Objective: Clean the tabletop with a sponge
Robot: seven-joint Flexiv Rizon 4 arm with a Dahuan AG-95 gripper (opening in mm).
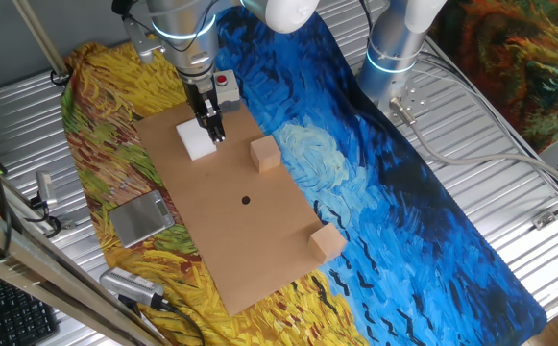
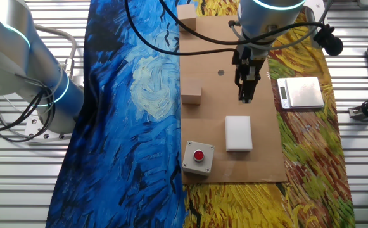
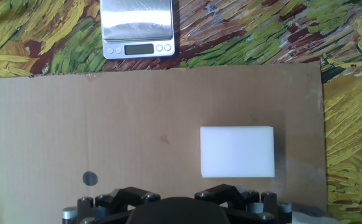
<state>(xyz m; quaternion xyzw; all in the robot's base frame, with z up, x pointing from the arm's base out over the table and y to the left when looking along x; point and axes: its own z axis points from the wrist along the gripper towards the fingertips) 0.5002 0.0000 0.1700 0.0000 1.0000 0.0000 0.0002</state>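
Observation:
The tan tabletop board [image 1: 230, 221] lies on the painted cloth, with a small dark spot [image 1: 245, 201] near its middle. The white sponge [image 1: 196, 140] lies flat on the board's far end; it also shows in the other fixed view [image 2: 239, 133] and in the hand view [image 3: 237, 152]. My gripper [image 1: 213, 133] hangs above the board right beside the sponge, on the side toward the dark spot [image 2: 221, 72]. Its fingers are spread fully open with nothing between them [image 2: 246, 96]. In the hand view only the finger bases show, and the spot [image 3: 90, 178] sits at lower left.
Two tan wooden cubes [image 1: 266, 154] [image 1: 327, 241] stand on the board. A grey box with a red button [image 1: 226, 85] sits at the board's far corner. A small silver scale [image 1: 142, 217] lies on the cloth beside the board. A second arm's base [image 1: 394, 48] stands behind.

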